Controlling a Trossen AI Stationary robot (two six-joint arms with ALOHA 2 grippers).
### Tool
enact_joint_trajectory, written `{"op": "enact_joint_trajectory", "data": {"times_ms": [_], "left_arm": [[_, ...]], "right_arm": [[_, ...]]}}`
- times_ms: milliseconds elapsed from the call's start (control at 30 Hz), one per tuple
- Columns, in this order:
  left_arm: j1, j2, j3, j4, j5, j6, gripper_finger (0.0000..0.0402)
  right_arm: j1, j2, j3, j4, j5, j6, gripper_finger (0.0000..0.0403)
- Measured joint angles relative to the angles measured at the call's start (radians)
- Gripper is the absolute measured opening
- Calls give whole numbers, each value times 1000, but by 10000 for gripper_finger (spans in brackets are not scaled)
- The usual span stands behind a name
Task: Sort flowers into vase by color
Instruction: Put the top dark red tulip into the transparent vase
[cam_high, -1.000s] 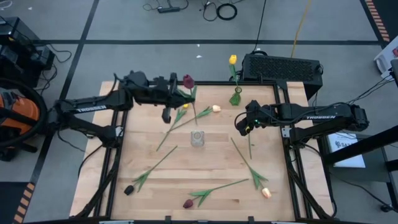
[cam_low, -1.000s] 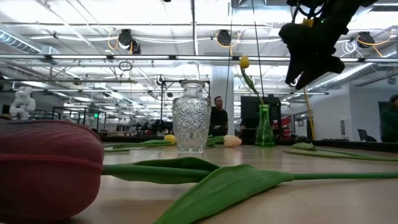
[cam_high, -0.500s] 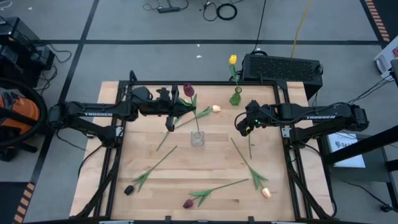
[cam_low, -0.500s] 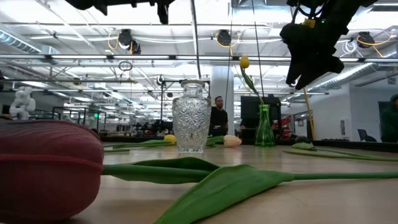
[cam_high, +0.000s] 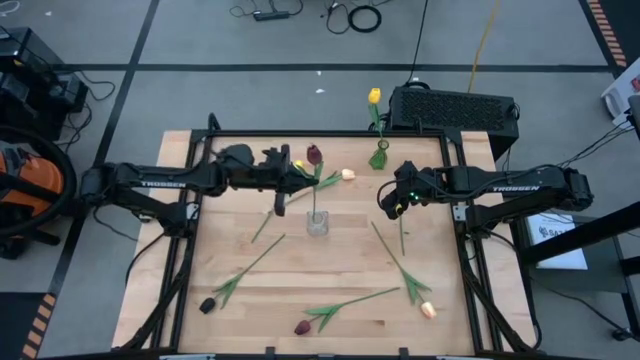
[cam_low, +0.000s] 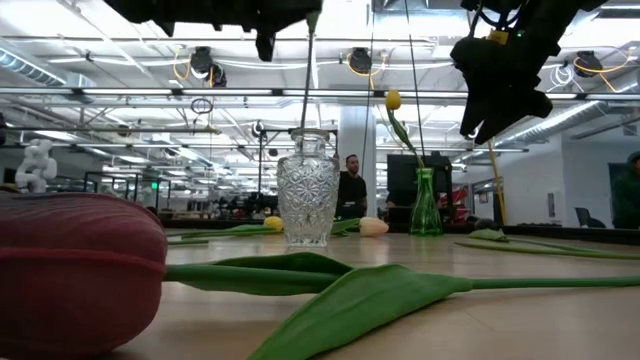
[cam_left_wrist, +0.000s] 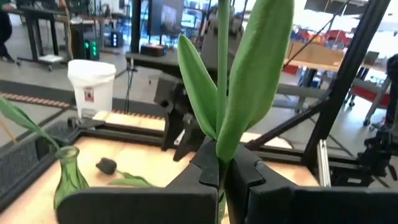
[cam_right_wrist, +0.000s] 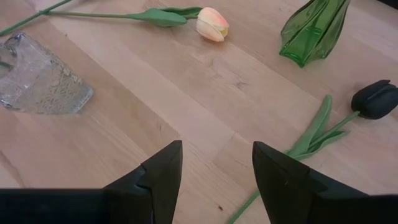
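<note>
The left gripper, clamped on the dark maroon tulip's green stem, should descend vertically into the clear cut-glass vase; the right gripper waits open right of it.

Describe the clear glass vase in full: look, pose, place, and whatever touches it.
The clear glass vase is cut with a diamond pattern, with a bulbous body, narrow neck and flared rim. It stands upright near the middle of the wooden table. The thin green stem of a maroon tulip runs down into its mouth, held from above by the left gripper. Other flowers lie around it, none touching it.
</note>
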Motion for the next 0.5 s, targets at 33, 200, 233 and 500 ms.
{"op": "enact_joint_trajectory", "data": {"times_ms": [33, 200, 233, 500], "left_arm": [[0, 12, 0, 3, 1, 0, 3], [-12, 80, 0, 20, 7, 21, 3], [-14, 88, 0, 32, 8, 24, 3], [-15, 109, -39, 176, 11, 44, 3]], "right_arm": [[0, 0, 0, 0, 0, 0, 187], [0, 0, 0, 0, 0, 11, 187], [0, 0, 0, 0, 0, 16, 187], [0, 0, 0, 0, -3, 19, 187]]}}
